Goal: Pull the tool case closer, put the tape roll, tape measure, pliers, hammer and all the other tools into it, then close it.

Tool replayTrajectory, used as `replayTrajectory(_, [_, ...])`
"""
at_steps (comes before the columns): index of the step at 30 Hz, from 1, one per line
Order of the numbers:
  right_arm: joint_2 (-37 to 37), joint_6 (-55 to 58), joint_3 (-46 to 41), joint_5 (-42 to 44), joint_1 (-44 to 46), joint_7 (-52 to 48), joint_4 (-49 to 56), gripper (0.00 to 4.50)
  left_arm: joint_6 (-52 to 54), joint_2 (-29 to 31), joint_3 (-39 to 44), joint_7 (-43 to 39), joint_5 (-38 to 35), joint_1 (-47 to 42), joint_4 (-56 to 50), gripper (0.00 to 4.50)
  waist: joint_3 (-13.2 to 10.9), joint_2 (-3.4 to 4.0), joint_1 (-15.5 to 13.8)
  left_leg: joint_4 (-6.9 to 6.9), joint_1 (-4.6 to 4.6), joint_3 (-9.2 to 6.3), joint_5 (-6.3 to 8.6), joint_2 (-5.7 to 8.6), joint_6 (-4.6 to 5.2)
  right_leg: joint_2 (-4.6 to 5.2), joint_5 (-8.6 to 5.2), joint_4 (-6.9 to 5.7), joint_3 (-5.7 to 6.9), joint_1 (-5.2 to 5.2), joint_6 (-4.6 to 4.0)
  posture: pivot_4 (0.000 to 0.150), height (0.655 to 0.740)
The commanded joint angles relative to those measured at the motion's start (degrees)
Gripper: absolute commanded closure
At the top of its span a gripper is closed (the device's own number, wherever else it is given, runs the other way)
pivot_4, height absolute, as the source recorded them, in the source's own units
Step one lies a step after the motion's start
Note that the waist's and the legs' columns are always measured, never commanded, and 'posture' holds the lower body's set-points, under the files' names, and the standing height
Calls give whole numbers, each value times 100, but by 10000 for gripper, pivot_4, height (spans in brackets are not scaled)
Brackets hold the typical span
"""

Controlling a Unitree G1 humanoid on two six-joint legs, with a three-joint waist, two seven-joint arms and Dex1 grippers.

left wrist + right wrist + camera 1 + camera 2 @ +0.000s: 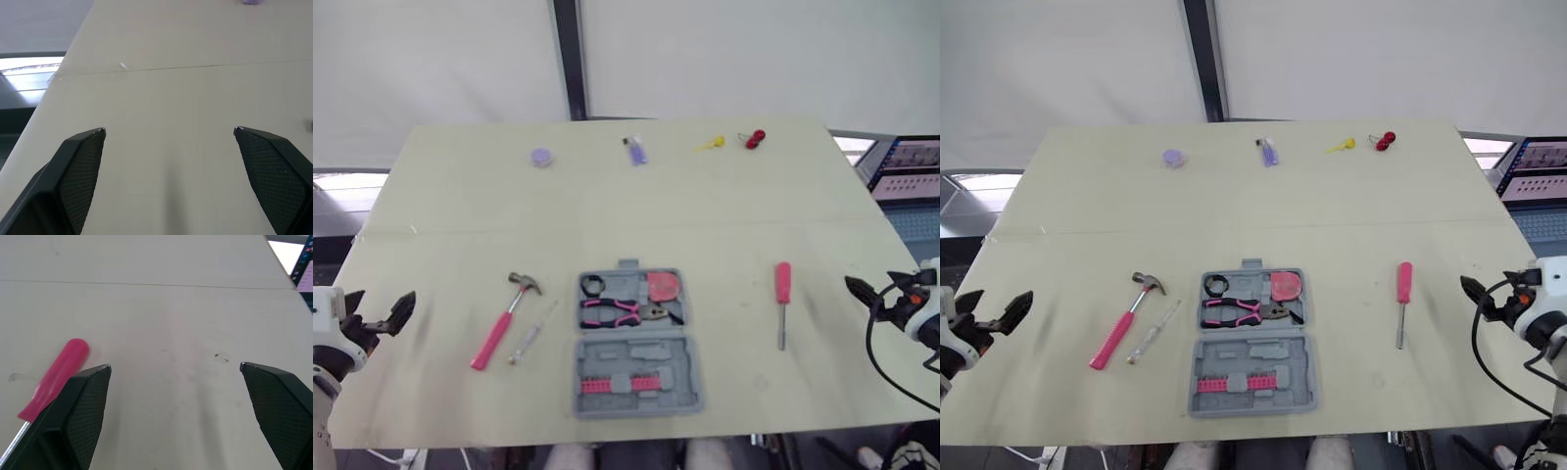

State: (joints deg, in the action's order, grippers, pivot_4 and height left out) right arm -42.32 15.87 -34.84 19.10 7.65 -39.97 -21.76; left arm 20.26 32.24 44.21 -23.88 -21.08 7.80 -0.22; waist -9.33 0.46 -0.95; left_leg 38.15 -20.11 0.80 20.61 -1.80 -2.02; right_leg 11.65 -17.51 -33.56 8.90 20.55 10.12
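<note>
The tool case [636, 345] is lying open and flat on the bench [460, 196], midway between the two arms and close to the front edge. The pliers [613, 313] are sitting in its far half, with a reddish round tool that is probably the tape measure [664, 287] in one corner and a dark ring that may be the tape roll [592, 285] in the other.

The hammer [504, 325] and a slim screwdriver [532, 334] are lying just left of the case, and a pink screwdriver [783, 297] is lying well to its right. Four small things [635, 151] are sitting along the far side.

The left gripper [382, 310] is hovering over the left edge and the right gripper [879, 291] over the right, both empty with fingers [80, 166] spread wide.

The risks are looking plain. Since the case is sitting so near the edge, any further pull could be tipping its near half over. The pink screwdriver's round handle could be rolling away from a glancing touch. The far things may be lying beyond easy reach. The hammer, if seated crookedly, would be stopping the case from shutting.
</note>
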Motion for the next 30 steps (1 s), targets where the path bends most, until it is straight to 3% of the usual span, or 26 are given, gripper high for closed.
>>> replayTrajectory(1, [-122, -343, -257, 92, -9, 101, -229, 462, -206, 63, 233, 135, 4, 91, 95, 0, 0, 0, 8, 0, 0, 0, 0, 0, 0, 0, 0, 1, 0, 0, 0, 1500, 7400])
replayTrajectory(8, [-83, -404, -101, 261, -41, -100, 3, 462, -308, 108, 0, -205, -162, 120, 55, 0, 1, 1, 38, -1, 0, 1, 0, 0, 0, 0, 0, 0, -1, 0, 0, 1500, 7400])
replayTrajectory(13, [-123, 785, 596, 1110, -7, -809, 1806, 462, -223, 67, -487, -1074, -680, 419, -828, 0, 1, 3, 101, -3, -1, -1, 0, -2, 0, 0, 0, 0, 0, 0, 0, 1500, 7400])
replayTrajectory(19, [-183, 2048, 2108, 1999, 851, -1288, 3918, 462, -146, 236, -1331, -1881, -871, 576, -1546, 0, 0, 11, 109, -3, -1, -5, 0, -5, 0, -2, 0, -3, 0, 4, 0, 1500, 7400])
replayTrajectory(23, [-231, 2373, 2796, 2218, 1192, -1509, 4678, 462, -300, 270, -1660, -2114, -721, 707, -1571, 0, -3, 2, 49, -1, -9, -15, 1, -4, -1, -2, 0, 0, 5, 5, 0, 1500, 7400])
replayTrajectory(30, [-149, 2060, 3384, 1789, 1402, -1548, 4737, 462, -543, 191, -2622, -1908, 73, 949, -1680, 0, -3, -6, -49, 10, -9, -10, 1, -3, 0, -2, 0, -2, 2, 3, -1, 1500, 7400])
